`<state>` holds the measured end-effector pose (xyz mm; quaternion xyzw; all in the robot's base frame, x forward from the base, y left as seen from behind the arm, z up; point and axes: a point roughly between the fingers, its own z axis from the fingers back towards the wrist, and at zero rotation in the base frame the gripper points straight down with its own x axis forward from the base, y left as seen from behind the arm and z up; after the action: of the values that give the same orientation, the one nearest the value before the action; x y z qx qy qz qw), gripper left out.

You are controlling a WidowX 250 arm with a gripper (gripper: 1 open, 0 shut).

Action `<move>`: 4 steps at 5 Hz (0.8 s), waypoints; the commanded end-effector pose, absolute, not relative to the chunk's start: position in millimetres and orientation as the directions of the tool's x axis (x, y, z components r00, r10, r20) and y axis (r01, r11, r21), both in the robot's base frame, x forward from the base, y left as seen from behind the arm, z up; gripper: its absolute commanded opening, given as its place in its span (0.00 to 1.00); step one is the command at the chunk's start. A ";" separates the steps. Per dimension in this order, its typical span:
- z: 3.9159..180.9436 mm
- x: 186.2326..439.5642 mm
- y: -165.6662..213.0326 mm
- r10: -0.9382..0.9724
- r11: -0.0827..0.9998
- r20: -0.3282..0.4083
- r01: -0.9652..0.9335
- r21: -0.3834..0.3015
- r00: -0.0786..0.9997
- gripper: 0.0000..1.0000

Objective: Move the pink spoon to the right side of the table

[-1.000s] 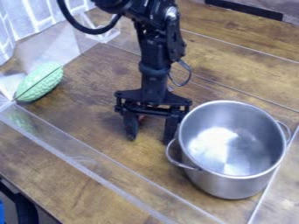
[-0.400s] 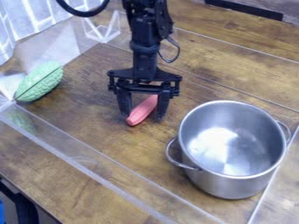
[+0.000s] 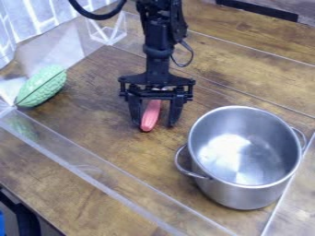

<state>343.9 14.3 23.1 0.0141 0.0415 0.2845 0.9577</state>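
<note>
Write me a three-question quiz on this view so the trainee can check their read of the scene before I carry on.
1. True or false: the steel pot has a lid on it.
2. Which lies nearer the hand: the pink spoon or the green ribbed object?
3. Fill in the blank: the spoon's handle is at the hand's fingers, and all of it rests over the brown wood-grain ____.

Key: 1. False, its inside is visible. 2. The pink spoon. 3. Table.
</note>
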 end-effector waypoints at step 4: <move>27.2 357.3 15.2 0.452 0.892 -0.023 -0.452 0.024 0.892 0.00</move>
<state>356.1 15.9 20.6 0.0109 0.0267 0.2376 0.9709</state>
